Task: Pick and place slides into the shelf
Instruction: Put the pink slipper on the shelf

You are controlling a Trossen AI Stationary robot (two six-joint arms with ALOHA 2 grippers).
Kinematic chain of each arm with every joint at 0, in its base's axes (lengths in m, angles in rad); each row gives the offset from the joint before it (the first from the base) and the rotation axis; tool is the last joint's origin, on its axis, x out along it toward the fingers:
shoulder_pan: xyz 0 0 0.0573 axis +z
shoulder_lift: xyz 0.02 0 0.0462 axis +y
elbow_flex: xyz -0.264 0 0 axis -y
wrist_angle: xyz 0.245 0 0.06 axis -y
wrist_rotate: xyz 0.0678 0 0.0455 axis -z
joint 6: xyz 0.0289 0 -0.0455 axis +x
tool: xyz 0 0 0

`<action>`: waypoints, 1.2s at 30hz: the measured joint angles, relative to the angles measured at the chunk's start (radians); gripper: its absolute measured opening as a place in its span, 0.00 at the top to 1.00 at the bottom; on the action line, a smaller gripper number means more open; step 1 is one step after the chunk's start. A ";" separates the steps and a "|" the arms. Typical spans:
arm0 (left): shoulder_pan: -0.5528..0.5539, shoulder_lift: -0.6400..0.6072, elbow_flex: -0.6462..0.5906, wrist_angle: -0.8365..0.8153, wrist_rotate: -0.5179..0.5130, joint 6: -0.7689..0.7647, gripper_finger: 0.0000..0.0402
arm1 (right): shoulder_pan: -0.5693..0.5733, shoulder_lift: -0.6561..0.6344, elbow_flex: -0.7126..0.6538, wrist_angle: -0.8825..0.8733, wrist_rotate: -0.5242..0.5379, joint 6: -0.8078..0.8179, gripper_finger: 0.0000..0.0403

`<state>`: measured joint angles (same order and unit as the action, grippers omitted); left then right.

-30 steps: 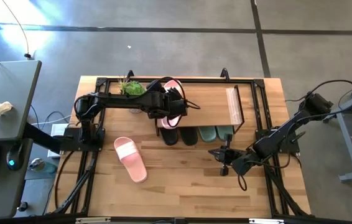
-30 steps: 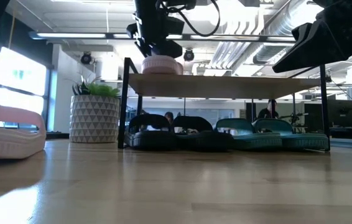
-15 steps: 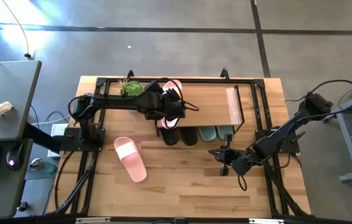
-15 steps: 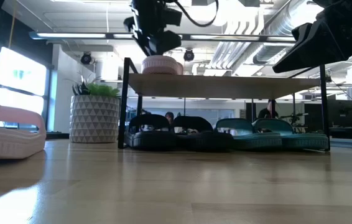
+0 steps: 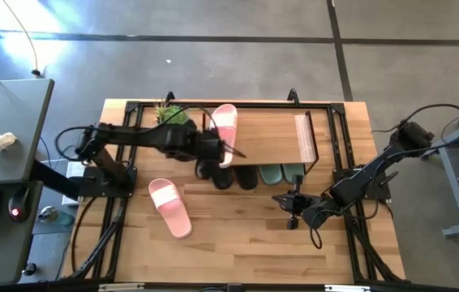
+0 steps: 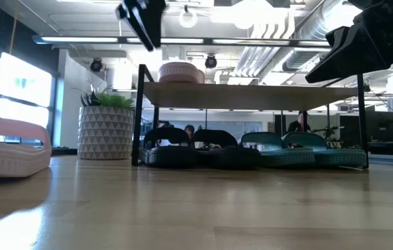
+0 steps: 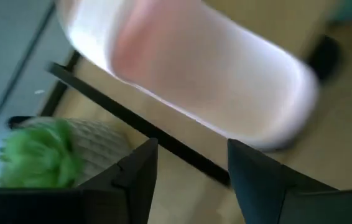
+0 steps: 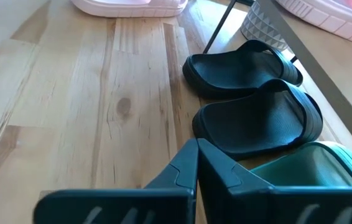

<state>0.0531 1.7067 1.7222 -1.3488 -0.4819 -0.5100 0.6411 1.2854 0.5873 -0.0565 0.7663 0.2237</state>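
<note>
One pink slide (image 5: 225, 132) lies sole-down on the left end of the shelf's wooden top (image 5: 272, 138); in the low view this pink slide (image 6: 180, 71) sits on the plank (image 6: 252, 95). The other pink slide (image 5: 170, 208) rests on the table, near and left of the shelf. Two black slides (image 5: 234, 177) and two green slides (image 5: 282, 173) stand side by side under the shelf. My left gripper (image 7: 191, 168) is open, just left of the slide (image 7: 188, 68) on the shelf and clear of it. My right gripper (image 8: 196, 155) is shut and hovers near the shelf's right end, facing the black slides (image 8: 250, 99).
A green plant in a white patterned pot (image 5: 171, 116) stands on the table against the shelf's left far corner; the pot (image 6: 106, 132) also shows in the low view. Bare tabletop (image 5: 246, 235) stretches along the near side. A black frame rail (image 5: 229, 105) runs around the table.
My left gripper has drawn back from the pink slide on the shelf top toward the table's left and has risen, as the low view shows. The slide has stayed where it was on the plank. My right arm has kept still.
</note>
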 joint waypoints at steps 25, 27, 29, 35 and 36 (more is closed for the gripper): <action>-0.578 -0.102 -0.186 -0.223 -0.004 -0.334 0.56 | 0.000 0.000 0.000 0.000 0.000 -0.023 1.00; -0.607 -0.102 -0.239 -0.222 -0.006 -0.421 0.56 | 0.000 0.000 0.000 0.000 0.001 -0.023 1.00; -0.624 -0.102 -0.288 -0.217 -0.006 -0.560 0.56 | 0.000 0.000 0.000 0.000 0.001 -0.023 1.00; -0.636 -0.102 -0.416 -0.193 0.066 -0.883 0.56 | 0.000 0.000 0.000 -0.002 0.001 -0.027 1.00; -0.636 -0.102 -0.437 -0.166 0.084 -0.907 0.56 | 0.000 0.000 0.000 -0.002 0.001 -0.027 1.00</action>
<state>-0.5831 1.6051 1.2854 -1.5145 -0.3983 -1.4167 0.6411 1.2854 0.5869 -0.0584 0.7677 0.1970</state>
